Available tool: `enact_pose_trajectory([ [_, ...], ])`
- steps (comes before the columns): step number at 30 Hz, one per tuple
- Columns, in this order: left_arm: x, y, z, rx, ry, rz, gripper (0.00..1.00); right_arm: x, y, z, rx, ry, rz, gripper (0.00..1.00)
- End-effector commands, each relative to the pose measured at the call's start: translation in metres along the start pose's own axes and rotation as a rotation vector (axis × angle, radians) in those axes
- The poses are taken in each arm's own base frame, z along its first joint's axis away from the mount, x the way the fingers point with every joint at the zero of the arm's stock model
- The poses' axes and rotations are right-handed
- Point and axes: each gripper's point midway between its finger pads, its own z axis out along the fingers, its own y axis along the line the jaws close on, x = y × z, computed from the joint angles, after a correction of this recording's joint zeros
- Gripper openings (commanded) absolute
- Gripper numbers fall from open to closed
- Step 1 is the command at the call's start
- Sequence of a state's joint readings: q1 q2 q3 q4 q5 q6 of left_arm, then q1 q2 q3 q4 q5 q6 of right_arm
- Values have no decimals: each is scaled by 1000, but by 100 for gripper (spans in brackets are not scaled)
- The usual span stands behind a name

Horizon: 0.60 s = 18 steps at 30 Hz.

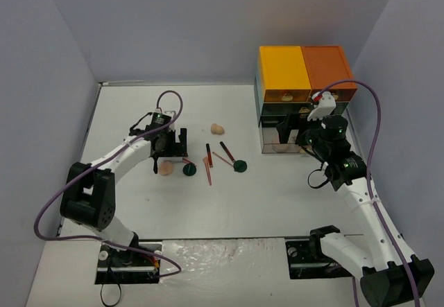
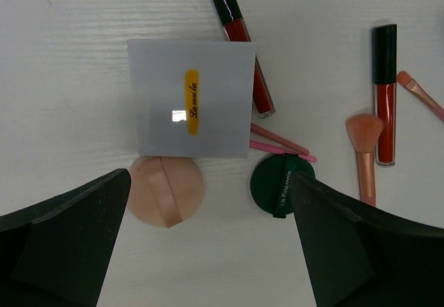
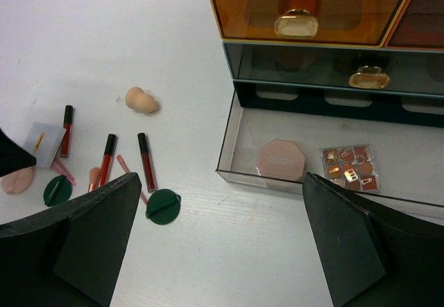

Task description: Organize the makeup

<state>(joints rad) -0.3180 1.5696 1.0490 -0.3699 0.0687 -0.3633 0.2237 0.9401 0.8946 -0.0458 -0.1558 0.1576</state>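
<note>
The left gripper (image 2: 208,251), jaws spread wide and empty, hangs over the small square grey-lidded palette (image 2: 191,98), which lies on top of other makeup just ahead of it. The right gripper (image 3: 218,251), equally spread, is well apart.

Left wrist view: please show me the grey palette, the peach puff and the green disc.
grey palette (image 2: 208,78), left wrist view, on the lid, right of its yellow label.
peach puff (image 2: 166,195), left wrist view, on its visible middle.
green disc (image 2: 266,182), left wrist view, left of its band.
</note>
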Motion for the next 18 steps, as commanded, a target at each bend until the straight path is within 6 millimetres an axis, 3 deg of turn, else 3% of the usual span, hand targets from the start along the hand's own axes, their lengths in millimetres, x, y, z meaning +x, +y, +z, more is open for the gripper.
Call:
enact_pose_trajectory([
  [1, -35, -17, 5, 74, -74, 13, 97, 7, 13, -6, -75, 17, -16, 100],
  [18, -25, 3, 43, 73, 23, 19, 93, 20, 19, -10, -122, 47, -30, 100],
])
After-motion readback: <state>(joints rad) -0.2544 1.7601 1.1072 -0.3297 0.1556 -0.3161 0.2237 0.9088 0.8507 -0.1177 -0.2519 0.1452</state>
